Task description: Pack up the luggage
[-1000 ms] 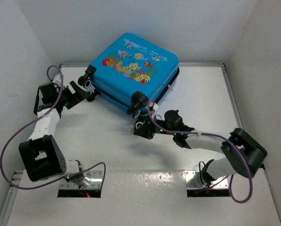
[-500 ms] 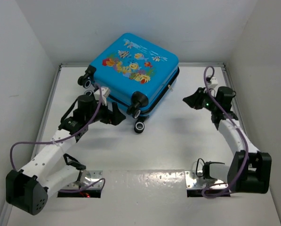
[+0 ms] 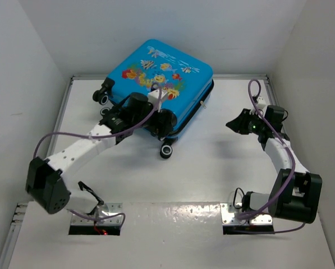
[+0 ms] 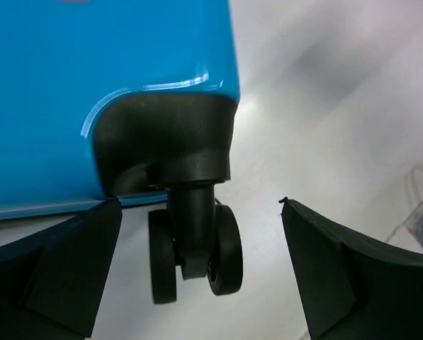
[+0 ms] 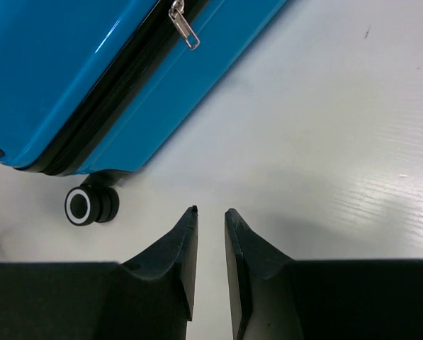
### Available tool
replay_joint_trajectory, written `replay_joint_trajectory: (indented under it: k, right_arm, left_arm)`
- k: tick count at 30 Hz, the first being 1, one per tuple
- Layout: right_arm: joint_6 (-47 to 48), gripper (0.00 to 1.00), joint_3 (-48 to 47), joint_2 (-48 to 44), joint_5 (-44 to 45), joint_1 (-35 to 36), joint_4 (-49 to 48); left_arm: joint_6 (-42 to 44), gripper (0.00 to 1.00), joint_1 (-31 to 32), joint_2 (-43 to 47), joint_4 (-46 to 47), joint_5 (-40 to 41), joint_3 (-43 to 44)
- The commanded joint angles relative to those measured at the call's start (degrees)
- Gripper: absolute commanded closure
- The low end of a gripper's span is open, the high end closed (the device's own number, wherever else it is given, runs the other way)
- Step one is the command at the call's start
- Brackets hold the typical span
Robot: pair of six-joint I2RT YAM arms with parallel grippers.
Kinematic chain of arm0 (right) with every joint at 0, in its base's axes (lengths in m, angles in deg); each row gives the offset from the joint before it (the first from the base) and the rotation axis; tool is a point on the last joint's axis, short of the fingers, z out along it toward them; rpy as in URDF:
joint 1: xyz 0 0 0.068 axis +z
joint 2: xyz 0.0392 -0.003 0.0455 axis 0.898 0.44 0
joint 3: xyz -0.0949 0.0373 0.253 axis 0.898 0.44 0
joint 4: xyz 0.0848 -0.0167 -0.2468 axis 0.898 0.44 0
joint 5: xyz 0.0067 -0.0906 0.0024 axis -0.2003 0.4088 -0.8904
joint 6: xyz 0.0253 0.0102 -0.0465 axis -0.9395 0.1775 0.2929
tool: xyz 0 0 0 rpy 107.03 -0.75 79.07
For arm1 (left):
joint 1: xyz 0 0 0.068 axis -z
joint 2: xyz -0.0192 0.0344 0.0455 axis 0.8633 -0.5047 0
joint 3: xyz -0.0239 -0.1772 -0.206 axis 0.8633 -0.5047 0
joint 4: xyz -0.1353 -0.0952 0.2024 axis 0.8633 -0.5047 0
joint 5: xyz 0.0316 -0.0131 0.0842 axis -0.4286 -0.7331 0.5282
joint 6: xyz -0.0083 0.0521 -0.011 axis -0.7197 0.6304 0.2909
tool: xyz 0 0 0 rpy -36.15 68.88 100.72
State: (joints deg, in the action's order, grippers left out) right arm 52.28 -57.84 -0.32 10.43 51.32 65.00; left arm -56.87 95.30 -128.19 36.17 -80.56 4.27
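Task status: the luggage [image 3: 159, 73] lies flat at the upper centre of the overhead frame, at the back of the bench [image 3: 212, 168], fish-print shell facing up and lid down. The black zipper band looks shut along the side you can see, with the zipper pull [image 5: 184, 25] hanging on it. Whether the zip is run all the way round cannot be confirmed. No loose items are waiting on the bench, so the packing appears to be done or nearly done. Judged remaining: verify the closure and perhaps reposition the case.

Your left hand [image 4: 199, 205] has its fingers spread wide on either side of the twin caster wheel [image 4: 195, 258] at the case's near corner, gripping nothing. Your right hand [image 5: 211, 211] hovers at the right of the overhead frame, apart from the case, fingers almost together with a narrow gap and empty.

Markings: no brand, label or legible writing found, only cartoon fish.
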Motion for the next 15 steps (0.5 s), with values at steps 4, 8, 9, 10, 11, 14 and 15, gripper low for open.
replay_joint_trajectory:
  k: [4, 8, 9, 10, 11, 14, 15]
  right_arm:
    - [0.9, 0.78, -2.7, -0.5, -1.1, -1.1, -0.8]
    - [0.9, 0.78, -1.9, -1.1, -0.5, -1.9, -0.7]
    - [0.7, 0.78, -1.6, -1.3, -0.2, -2.0, -0.6]
    - [0.9, 0.78, -1.2, -1.5, -0.1, -2.2, -0.6]
    - [0.8, 0.78, -1.1, -1.6, 0.0, -2.2, -0.5]
    - [1.2, 0.78, -0.4, -2.5, 0.4, -2.4, -0.5]
    - [1.3, 0.78, -0.2, -2.6, 0.5, -2.4, -0.5]
  left_arm:
    - [1.0, 0.00, 1.6, -10.1, -7.3, 6.7, 7.1]
    - [0.4, 0.11, 3.4, -13.6, -7.3, 8.9, 9.9]
    - [0.4, 0.14, 4.2, -13.6, -7.3, 9.7, 10.5]
    - [-0.2, 0.18, 4.2, -14.3, -7.3, 9.1, 10.5]
    - [-0.2, 0.28, 4.2, -14.3, -7.3, 9.1, 11.0]
    - [-0.2, 0.44, 5.3, -14.3, -7.3, 7.6, 11.0]
    - [0.5, 0.52, 6.0, -14.3, -7.3, 7.6, 11.0]
